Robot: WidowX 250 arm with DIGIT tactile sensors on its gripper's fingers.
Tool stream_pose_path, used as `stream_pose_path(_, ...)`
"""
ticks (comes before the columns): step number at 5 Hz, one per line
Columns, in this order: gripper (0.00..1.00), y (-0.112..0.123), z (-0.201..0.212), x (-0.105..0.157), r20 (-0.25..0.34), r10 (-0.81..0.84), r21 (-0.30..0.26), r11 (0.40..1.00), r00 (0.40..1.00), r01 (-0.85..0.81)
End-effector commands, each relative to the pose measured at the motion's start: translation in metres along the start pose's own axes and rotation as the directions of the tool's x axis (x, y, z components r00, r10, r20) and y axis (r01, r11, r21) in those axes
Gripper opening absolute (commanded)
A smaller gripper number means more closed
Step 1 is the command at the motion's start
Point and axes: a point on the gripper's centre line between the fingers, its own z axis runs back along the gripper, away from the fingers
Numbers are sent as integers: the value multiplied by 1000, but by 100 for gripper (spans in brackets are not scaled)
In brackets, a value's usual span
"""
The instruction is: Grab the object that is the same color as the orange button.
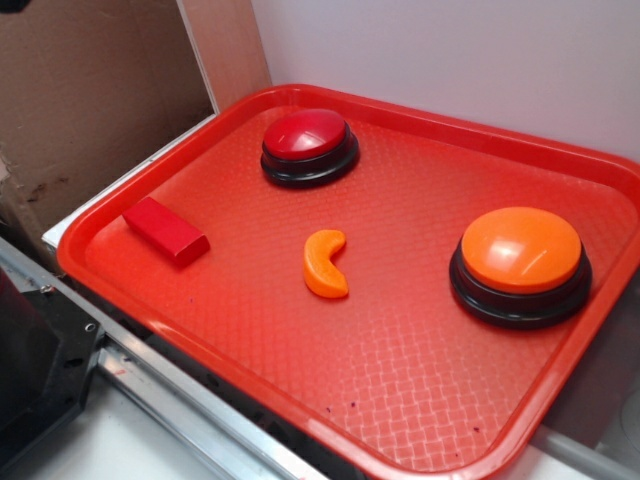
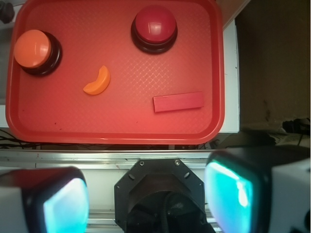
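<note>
— Red tray (image 1: 420, 400), biggest here, carrying everything. Orange button (image 1: 521, 250) far right, red button (image 1: 305, 135) at the back.

— Then red block (image 1: 165, 230) at left; smallest, orange crescent (image 1: 325, 264) mid-tray, apart from all.

— End effector (image 2: 146, 194) spread wide, pinching nothing, well back from the tray.

— Risk: glossy, curved, lying flat, so likely to squirt out of an off-centre pinch.
</note>
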Motion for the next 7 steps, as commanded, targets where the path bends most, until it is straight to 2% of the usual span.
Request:
stream_pose_path(1, 100, 0, 0, 0, 0, 0, 0, 1000, 1000, 0)
stream_pose_path(3, 100, 2, -6, 9, 11, 0, 9, 1000, 1000, 0)
stream_pose_path(4, 100, -1, -18, 24, 38, 4, 30, 1000, 999, -5)
stream_pose_path(5, 100, -4, -35, 43, 38, 35, 38, 999, 999, -36)
stream_pose_path(7, 100, -27, -82, 85, 72, 49, 14, 999, 996, -50)
